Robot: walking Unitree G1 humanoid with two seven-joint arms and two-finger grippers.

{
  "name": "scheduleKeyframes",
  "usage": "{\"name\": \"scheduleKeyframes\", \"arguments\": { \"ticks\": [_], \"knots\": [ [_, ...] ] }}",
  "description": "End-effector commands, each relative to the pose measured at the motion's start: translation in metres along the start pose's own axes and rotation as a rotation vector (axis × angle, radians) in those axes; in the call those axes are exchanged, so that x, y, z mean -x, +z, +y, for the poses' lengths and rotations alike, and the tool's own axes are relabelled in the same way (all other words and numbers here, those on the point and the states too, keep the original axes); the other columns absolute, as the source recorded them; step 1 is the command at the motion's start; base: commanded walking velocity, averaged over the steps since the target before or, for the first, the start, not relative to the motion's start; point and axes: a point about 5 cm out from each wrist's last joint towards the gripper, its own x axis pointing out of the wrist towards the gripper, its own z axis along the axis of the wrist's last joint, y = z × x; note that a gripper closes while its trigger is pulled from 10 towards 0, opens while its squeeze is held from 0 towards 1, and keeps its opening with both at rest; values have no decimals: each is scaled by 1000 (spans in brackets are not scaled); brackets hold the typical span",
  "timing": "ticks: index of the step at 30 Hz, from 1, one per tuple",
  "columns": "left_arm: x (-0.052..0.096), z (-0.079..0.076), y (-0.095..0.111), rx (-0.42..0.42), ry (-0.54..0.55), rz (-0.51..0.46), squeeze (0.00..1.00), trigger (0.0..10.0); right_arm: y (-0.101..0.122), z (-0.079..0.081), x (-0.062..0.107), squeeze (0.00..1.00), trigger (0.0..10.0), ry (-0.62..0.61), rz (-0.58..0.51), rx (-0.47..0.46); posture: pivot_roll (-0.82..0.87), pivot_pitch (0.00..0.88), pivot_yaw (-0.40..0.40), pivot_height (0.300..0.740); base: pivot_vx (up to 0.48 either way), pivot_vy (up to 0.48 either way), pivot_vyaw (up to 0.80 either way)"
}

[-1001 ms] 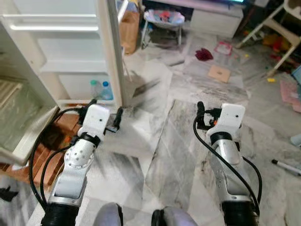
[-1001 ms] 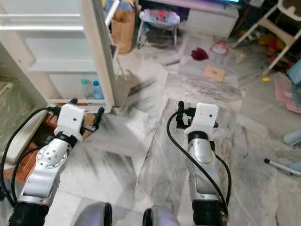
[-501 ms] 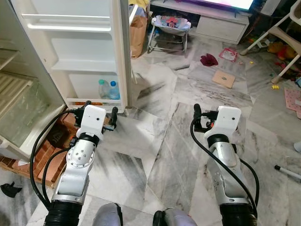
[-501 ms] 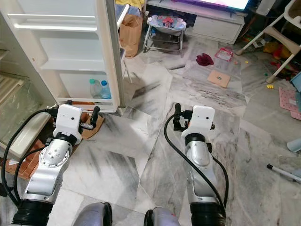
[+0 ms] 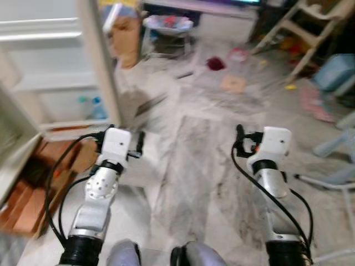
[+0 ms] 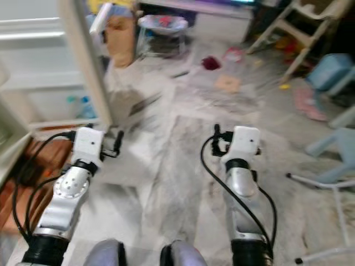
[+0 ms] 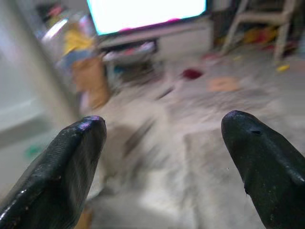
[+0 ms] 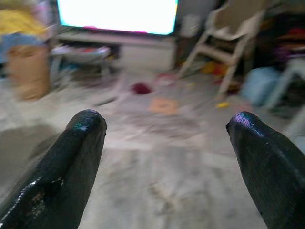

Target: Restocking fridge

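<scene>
Floor: I see grey-veined marble slabs (image 5: 188, 144) running from my feet out to the far wall; the head views are blurred.
Fridge: the open fridge door (image 5: 61, 66) stands at the floor's left edge, white shelves facing me, with a green-capped and a blue-capped bottle (image 5: 91, 108) in its lowest door shelf.
By the fridge: a reddish-brown wooden pallet (image 5: 28, 194) lies on the floor under the cabinet's near corner.
Left gripper: my left gripper (image 7: 162, 157) is held out over the floor just beside the door's lower edge, fingers spread wide, nothing between them.
Right gripper: my right gripper (image 8: 167, 157) is held out over the middle slabs, well apart from the fridge, also released and holding nothing.
Far wall: a lit TV screen (image 7: 147, 12) sits on a low white cabinet (image 8: 143, 50), with a brown paper bag (image 5: 126, 44) and a small baby seat (image 5: 166, 30) on the floor before it.
Clutter: a dark red cloth (image 5: 213, 64) and a flat cardboard piece (image 5: 233, 83) lie on the slabs mid-room.
Right side: a pale wooden chair (image 8: 224, 43) and a blue bin (image 6: 327, 72) stand toward the floor's far right corner.
</scene>
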Motion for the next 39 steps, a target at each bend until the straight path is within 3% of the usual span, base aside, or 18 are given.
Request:
{"name": "scheduleKeyframes", "arguments": {
  "ticks": [1,39],
  "knots": [
    [0,1,2,18,-14,-16,0,10000,3,6,1,0,10000,21,-13,11,9,94,-69,740,465,0,-800],
    [-7,-11,19,109,-74,-107,0,10000,15,18,-1,0,10000,80,-97,74,-3,81,-70,740,472,0,-800]
  ]
}}
